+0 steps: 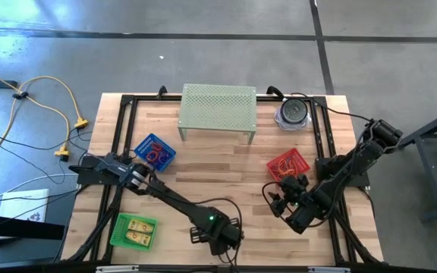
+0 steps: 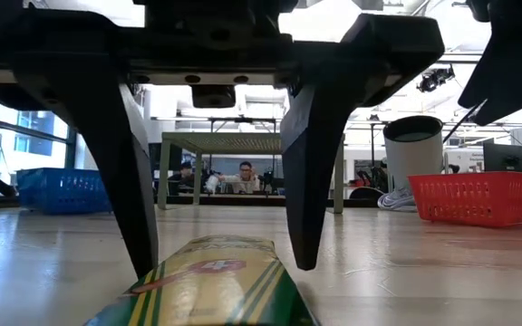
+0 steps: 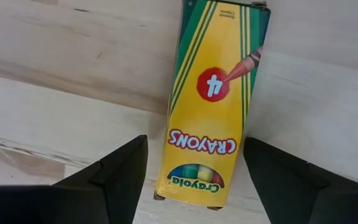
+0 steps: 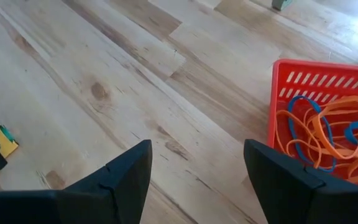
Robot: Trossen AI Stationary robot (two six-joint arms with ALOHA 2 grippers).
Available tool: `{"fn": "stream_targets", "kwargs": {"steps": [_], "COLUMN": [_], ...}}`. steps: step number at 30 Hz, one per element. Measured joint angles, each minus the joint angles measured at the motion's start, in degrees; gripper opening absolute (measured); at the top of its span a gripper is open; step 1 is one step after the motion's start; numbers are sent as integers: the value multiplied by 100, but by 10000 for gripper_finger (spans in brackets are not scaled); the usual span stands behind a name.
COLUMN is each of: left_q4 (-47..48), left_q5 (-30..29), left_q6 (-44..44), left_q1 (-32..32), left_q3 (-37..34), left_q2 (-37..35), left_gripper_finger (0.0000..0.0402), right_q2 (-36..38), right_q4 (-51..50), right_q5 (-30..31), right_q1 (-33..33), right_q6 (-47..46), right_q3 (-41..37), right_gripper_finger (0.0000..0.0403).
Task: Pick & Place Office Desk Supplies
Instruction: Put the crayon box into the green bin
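My left hand [image 3: 194, 180] hangs low at the worktop's [image 1: 226, 174] front edge, fingers wide either side of a crayon box [image 3: 216, 99] lying flat, not gripping it. My right hand [image 1: 283, 199] waits part open beside the red basket [image 1: 288, 165] of bands [image 4: 328, 134].

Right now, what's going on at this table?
The left gripper is down at the table's near edge, its open fingers straddling a yellow crayon box lying flat on the wood, not yet gripped. The right gripper waits, open and empty, beside the red basket holding rubber bands. A blue basket and a green basket sit on the left side.
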State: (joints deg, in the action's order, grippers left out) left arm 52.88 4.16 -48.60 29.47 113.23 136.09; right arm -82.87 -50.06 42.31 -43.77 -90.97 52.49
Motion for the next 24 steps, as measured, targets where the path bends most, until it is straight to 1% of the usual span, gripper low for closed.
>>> {"fn": "stream_targets", "kwargs": {"steps": [5, 9, 12, 17, 24], "left_q4": [33, 128, 193, 302, 368], "left_q5": [31, 226, 406, 461, 406], "left_q6": [-89, 51, 104, 98, 191], "left_q1": [-24, -89, -148, -155, -148], "left_q3": [0, 0, 0, -4, -4], "left_q2": [20, 22, 116, 210, 210], "left_gripper_finger": [260, 257, 247, 212, 139], "right_q2": [0, 0, 0, 0, 0], "right_q4": [0, 0, 0, -1, -2], "right_q5": [15, 17, 17, 17, 118], "right_q1": [2, 2, 2, 2, 2], "right_q6": [128, 129, 130, 143, 198], "right_q3": [0, 0, 0, 0, 0], "right_gripper_finger": [244, 244, 244, 244, 244]}}
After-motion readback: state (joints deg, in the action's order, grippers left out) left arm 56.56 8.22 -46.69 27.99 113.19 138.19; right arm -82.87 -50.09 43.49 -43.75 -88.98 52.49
